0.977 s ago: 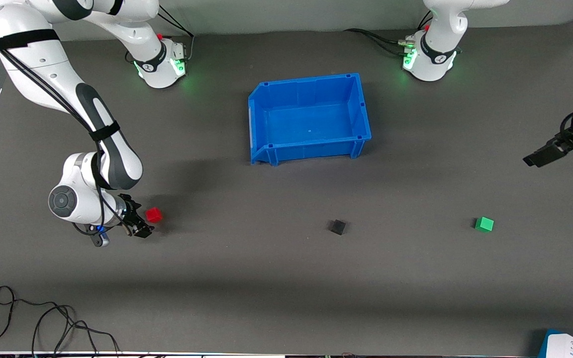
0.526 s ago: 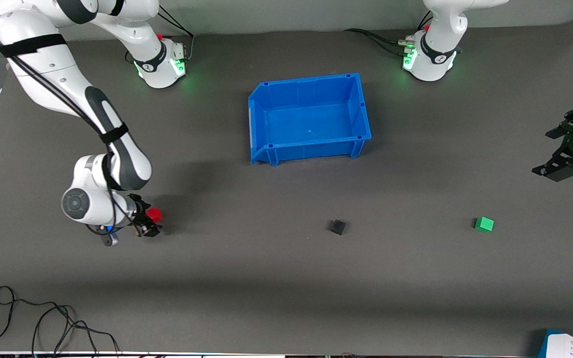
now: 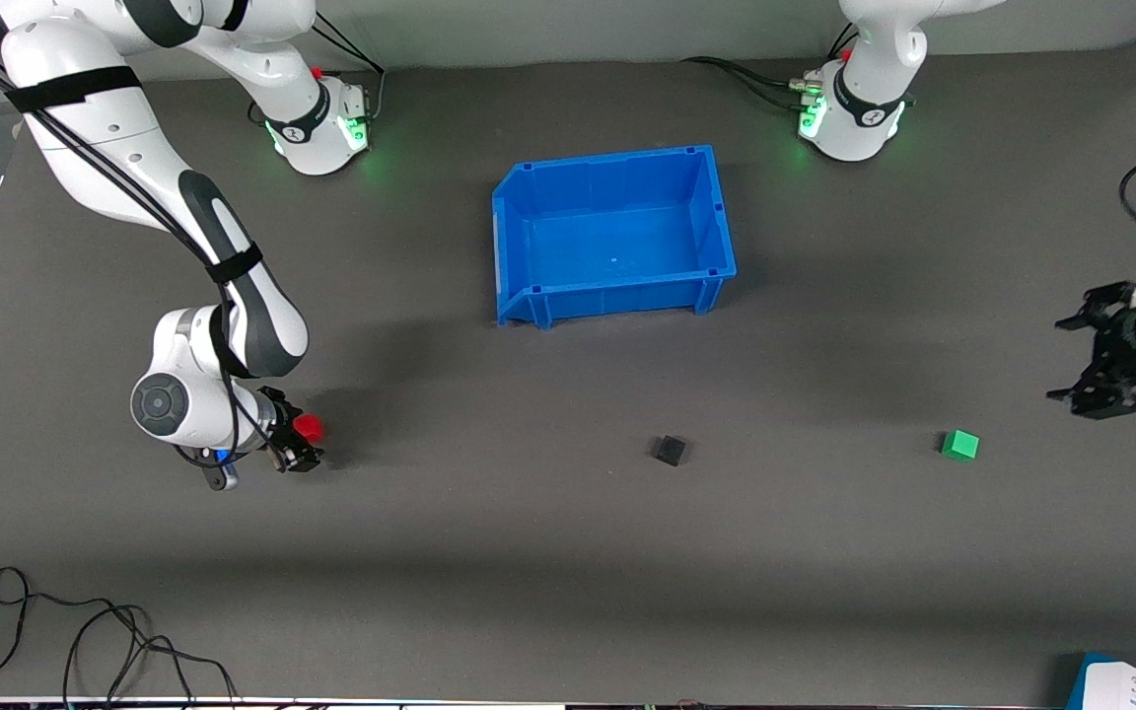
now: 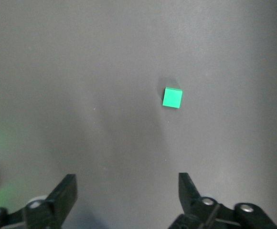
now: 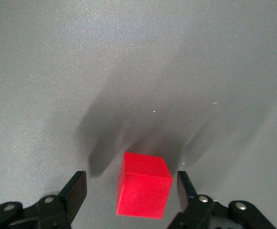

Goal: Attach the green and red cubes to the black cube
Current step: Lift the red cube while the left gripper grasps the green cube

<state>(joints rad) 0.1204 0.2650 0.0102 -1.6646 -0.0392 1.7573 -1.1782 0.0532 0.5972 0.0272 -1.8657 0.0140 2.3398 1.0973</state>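
Observation:
The red cube point(image 3: 308, 426) sits on the table at the right arm's end; it also shows in the right wrist view point(image 5: 143, 191). My right gripper point(image 3: 297, 442) point(image 5: 131, 188) is open, low at the table, with the red cube between its fingers and gaps on both sides. The black cube point(image 3: 669, 451) lies mid-table, nearer the front camera than the bin. The green cube point(image 3: 959, 445) lies toward the left arm's end, also in the left wrist view point(image 4: 172, 98). My left gripper point(image 3: 1099, 357) point(image 4: 128, 191) is open and empty, over bare table beside the green cube.
An empty blue bin point(image 3: 716, 212) stands mid-table toward the robot bases. Loose black cables point(image 3: 85, 641) lie at the front edge at the right arm's end. A blue-and-white item point(image 3: 1135, 685) sits at the front corner at the left arm's end.
My right gripper has moved in so that the red cube now sits between its fingers. My left gripper has come down toward the green cube.

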